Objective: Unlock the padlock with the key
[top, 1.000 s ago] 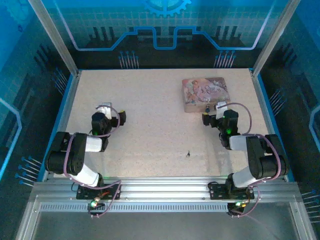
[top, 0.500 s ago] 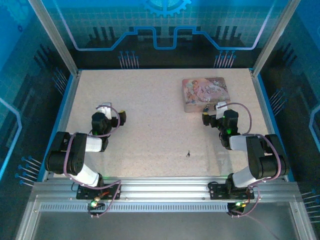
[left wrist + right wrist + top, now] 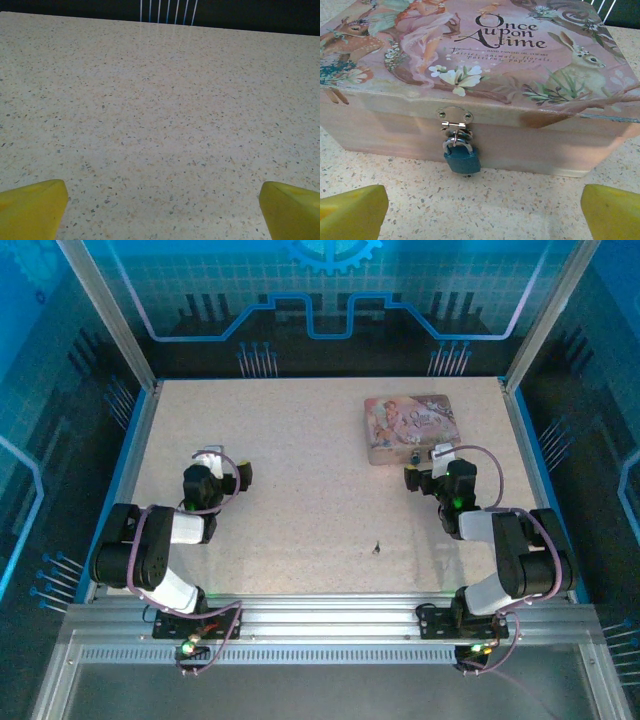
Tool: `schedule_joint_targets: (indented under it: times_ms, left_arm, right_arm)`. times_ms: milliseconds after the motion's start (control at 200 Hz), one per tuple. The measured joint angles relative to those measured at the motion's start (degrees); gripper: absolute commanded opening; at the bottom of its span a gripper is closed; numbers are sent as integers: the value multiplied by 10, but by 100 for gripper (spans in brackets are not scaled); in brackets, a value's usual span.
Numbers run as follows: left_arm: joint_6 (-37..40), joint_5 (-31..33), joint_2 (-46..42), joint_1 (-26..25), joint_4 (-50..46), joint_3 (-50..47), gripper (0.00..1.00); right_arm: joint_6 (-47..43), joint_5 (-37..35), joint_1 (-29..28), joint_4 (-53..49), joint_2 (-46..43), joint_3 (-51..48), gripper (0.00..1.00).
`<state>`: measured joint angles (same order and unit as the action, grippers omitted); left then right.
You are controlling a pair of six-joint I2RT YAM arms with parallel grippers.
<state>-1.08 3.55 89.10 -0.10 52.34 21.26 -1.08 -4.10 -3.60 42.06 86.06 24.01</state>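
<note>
Near the padlock [image 3: 462,160], right claw [image 3: 482,212] wide, empty

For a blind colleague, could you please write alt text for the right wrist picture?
A small blue padlock hangs closed on the front hasp of a pink tin lettered "Once upon a time", standing on a speckled table. The yellow fingertips of the open right tool show at both bottom corners.

The padlock [image 3: 463,159] hangs on the front of the pink tin [image 3: 530,135].
Its silver shackle goes through the hasp [image 3: 454,119], and the blue-green body hangs down before the tin wall. The right gripper [image 3: 480,215] is wide open.
</note>
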Motion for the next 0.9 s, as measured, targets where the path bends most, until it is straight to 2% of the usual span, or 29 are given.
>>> schedule_joint_targets:
  times_ms: [215, 350, 560, 655, 750, 900]
  left_arm:
    - [0, 0, 0, 0, 0, 0, 99]
    - [0, 1, -6, 0, 4, -5, 99]
    - [-1, 16, -101, 0, -45, -14, 99]
    - [-19, 36, -162, 0, -115, 4, 99]
    - [-64, 44, -202, 0, -225, 64, 99]
    - [-141, 13, -213, 0, -370, 184, 99]
  right_arm:
    - [1, 0, 0, -3, -1, 1, 100]
    - [2, 3, 0, -45, -37, 5, 100]
    - [7, 5, 1, -121, -120, 35, 100]
    - [17, 7, 5, -162, -143, 52, 100]
    - [39, 20, 19, -210, -150, 78, 100]
    - [82, 51, 60, -281, -150, 122, 100]
